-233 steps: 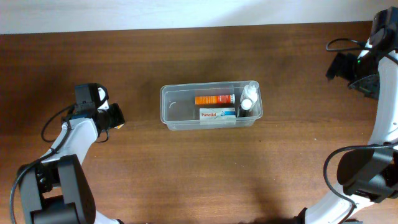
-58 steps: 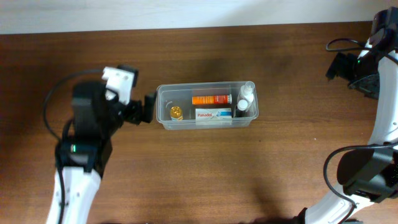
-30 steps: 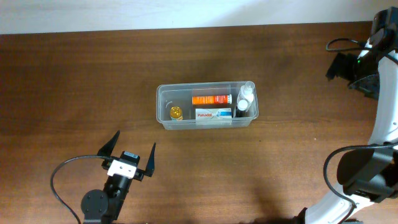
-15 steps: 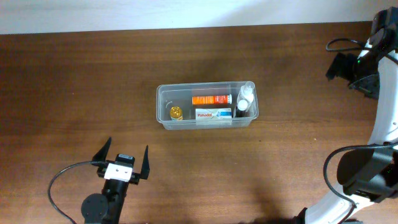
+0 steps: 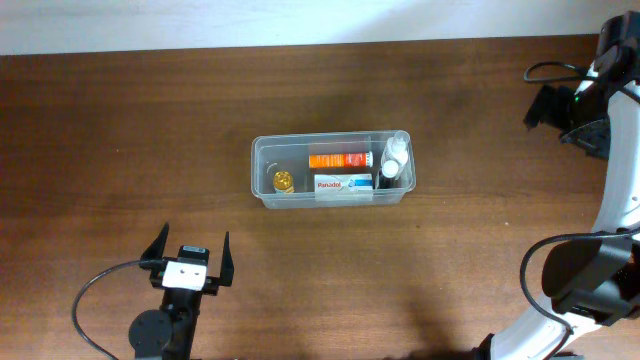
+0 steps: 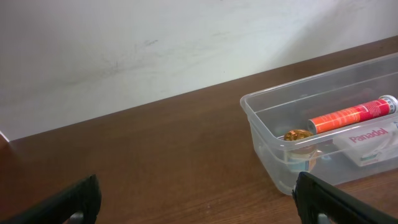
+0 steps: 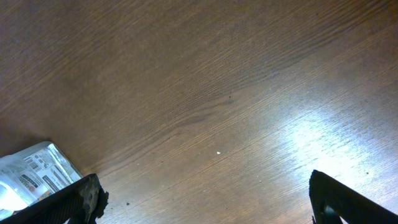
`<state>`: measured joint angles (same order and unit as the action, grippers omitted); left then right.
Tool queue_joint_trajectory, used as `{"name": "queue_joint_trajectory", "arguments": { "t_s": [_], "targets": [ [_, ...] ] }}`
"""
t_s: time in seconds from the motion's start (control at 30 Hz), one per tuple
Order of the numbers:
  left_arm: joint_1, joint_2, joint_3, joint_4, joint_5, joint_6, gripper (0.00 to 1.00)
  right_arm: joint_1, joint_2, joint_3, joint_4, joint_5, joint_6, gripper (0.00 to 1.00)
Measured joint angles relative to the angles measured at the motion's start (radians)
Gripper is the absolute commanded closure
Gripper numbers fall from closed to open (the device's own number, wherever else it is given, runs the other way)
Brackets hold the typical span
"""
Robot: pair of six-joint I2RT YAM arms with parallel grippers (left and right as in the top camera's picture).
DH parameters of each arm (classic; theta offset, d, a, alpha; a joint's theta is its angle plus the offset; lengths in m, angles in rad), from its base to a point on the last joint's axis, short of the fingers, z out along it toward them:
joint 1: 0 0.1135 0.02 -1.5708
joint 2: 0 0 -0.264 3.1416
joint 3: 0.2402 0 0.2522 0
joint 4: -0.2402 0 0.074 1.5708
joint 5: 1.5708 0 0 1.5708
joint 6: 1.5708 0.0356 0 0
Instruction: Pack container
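Observation:
The container (image 5: 258, 163) is a clear tub in the middle of the table. It holds an orange tube (image 5: 343, 160), a Panadol box (image 5: 344, 183), a small gold item (image 5: 283, 181) and a white bottle (image 5: 397, 160). My left gripper (image 5: 190, 246) is open and empty near the front edge, well short of the tub. In the left wrist view the container (image 6: 250, 104) is ahead on the right, with the tube (image 6: 348, 115) and gold item (image 6: 297, 135) showing through its wall. My right gripper (image 5: 542, 105) stands open at the far right, over bare wood (image 7: 208, 202).
A shiny object with a printed label (image 7: 31, 176) shows at the lower left of the right wrist view, cut off by the frame. A pale wall (image 6: 155, 43) runs behind the table's far edge. Cables trail from both arms.
The left arm has drawn back from the container's left end toward the front edge, still open. The gold item now lies in the tub. The right arm has not moved.

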<state>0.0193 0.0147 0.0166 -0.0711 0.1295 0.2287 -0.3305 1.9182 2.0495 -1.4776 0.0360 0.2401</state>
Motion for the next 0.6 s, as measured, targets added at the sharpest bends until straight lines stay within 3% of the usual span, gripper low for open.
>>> {"name": "queue_joint_trajectory", "arguments": {
  "t_s": [0.6],
  "targets": [
    [0.001,0.000,0.000,0.000,-0.007,0.000,0.01,0.000,0.000,0.000,0.000,0.000,0.000,0.02]
  ]
}}
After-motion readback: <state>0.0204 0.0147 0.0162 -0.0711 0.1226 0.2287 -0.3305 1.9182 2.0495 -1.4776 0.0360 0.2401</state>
